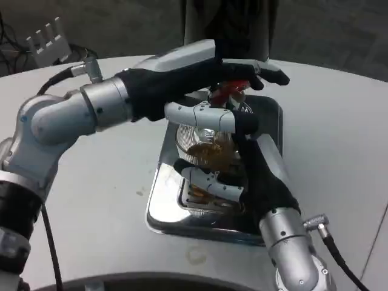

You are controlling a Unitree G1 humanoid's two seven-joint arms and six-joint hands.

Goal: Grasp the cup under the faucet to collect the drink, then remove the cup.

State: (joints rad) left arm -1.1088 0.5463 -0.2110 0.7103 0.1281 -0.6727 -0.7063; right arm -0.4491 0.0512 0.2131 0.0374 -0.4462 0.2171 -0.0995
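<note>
A clear cup [203, 138] holding amber drink is held up above a silver drip tray [162, 203] under the red tap lever [230, 90] of a dark dispenser [230, 27]. My right hand [257, 173] comes from the lower right and grips the cup, with white fingers [209, 116] wrapped around its near side above and below. My left hand [188, 76] reaches in from the left over the cup. Its outstretched fingers [267, 74] lie on top of the red lever and hold nothing. The cup's far side and the spout are hidden by both hands.
The tray sits on a round white table [339, 139] with bare surface to the left and right. A white comb-like rack [47, 41] stands at the far left, past the table's edge. Cables [48, 242] hang along my left arm.
</note>
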